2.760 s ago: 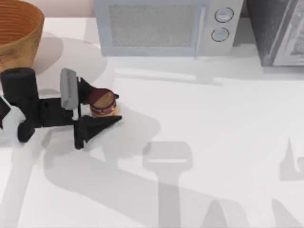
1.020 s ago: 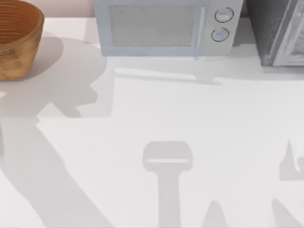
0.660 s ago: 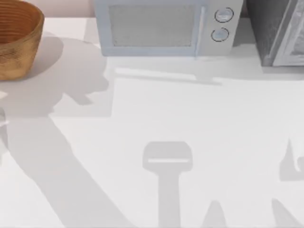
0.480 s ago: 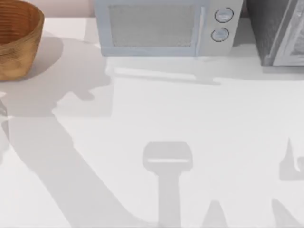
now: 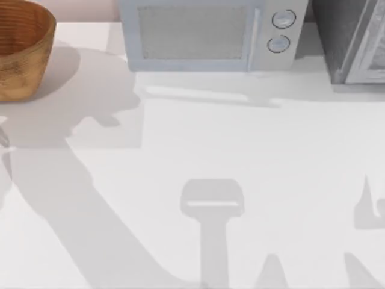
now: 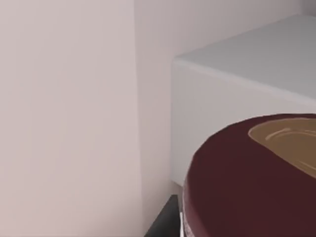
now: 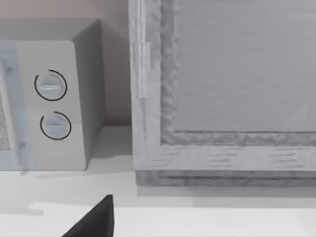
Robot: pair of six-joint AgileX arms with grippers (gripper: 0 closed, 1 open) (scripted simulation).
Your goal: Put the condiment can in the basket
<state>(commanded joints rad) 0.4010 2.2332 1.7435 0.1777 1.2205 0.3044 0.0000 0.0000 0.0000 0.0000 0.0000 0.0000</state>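
Note:
The condiment can (image 6: 252, 182) sits very close in the left wrist view, its dark maroon lid with a tan centre facing the camera. My left gripper is shut on it, and a dark piece of the gripper (image 6: 160, 227) shows beside the can. Behind the can are the microwave's top and the back wall. The basket (image 5: 21, 51), round, woven and golden-brown, stands at the table's far left corner in the top view. A dark part of my right gripper (image 7: 94, 222) shows in the right wrist view, facing the microwave and the grey cabinet.
A microwave (image 5: 207, 33) stands at the back centre of the table, with a grey cabinet (image 5: 352, 39) at the back right. Arm shadows lie across the white tabletop (image 5: 252, 144).
2.8 s ago my left gripper held the can on the table near the basket. Both have since left the top view. In the last second the arm's shadow stayed still.

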